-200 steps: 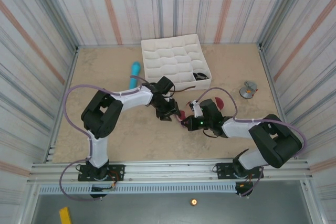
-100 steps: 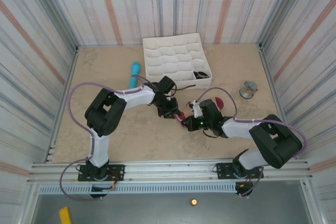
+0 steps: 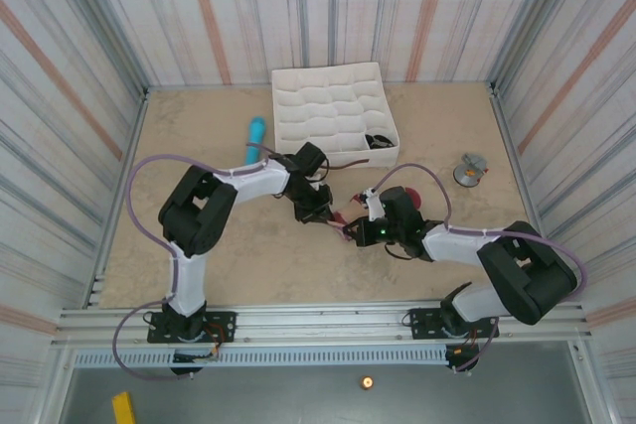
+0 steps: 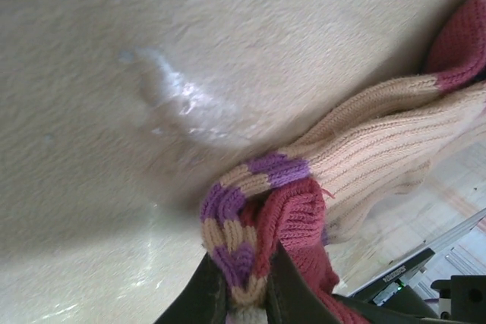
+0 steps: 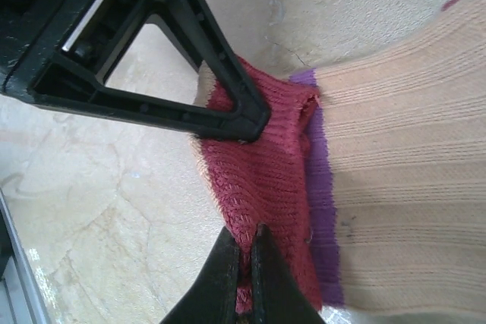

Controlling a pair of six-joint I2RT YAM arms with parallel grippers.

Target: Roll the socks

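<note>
Two robot arms reach in over the middle of a tan table and meet at one beige sock, each holding an end of its bunched fabric. The left claw is clamped on the purple-striped cuff, with the fabric folded up between its two dark fingers. The right claw is pinched together on a fold of maroon knit just beside that cuff, so the two claws nearly touch. The rest of the sock trails off to the right, its ribbed beige length lying on the table. At the far side sits a white compartment tray, and a black sock lies in its near right corner. A light-blue cylinder rests left of the tray, and a small grey object lies well off to the right.
</note>
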